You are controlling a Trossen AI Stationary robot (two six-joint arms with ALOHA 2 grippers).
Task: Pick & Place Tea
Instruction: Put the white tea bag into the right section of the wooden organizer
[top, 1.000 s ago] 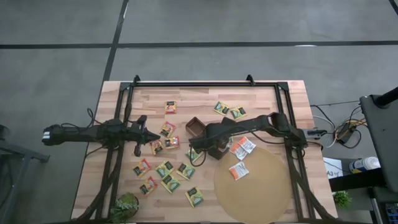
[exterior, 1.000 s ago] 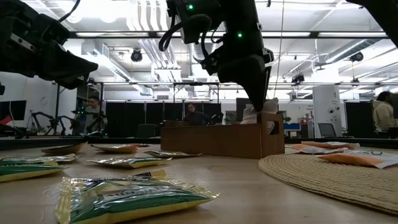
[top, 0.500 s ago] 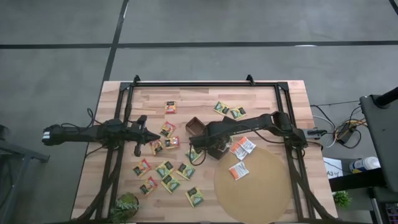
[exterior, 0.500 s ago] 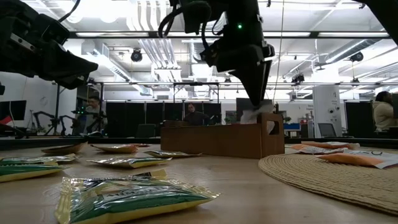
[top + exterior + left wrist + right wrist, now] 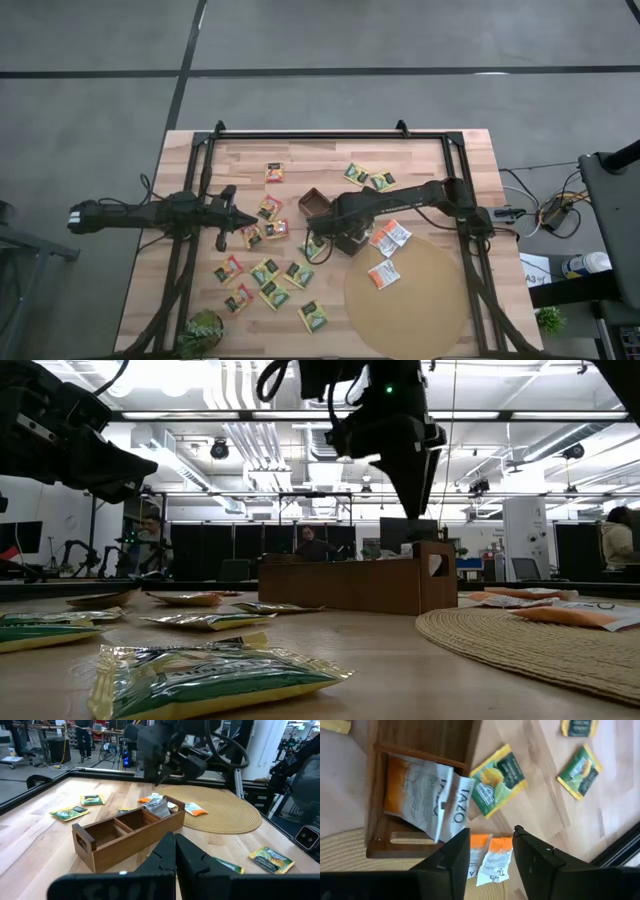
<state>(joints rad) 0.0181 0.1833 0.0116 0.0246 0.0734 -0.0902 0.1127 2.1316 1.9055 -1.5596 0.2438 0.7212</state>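
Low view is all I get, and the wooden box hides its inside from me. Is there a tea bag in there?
Observer: Yes. The right wrist view shows two white-and-orange TAZO sachets lying crooked in the end compartment of the wooden box.
Operator: Is the hand holding them?
Observer: No. The right hand hangs above it, open and empty.
Operator: Are the other parts of the box full?
Observer: The left wrist view shows two more compartments, and both look empty.
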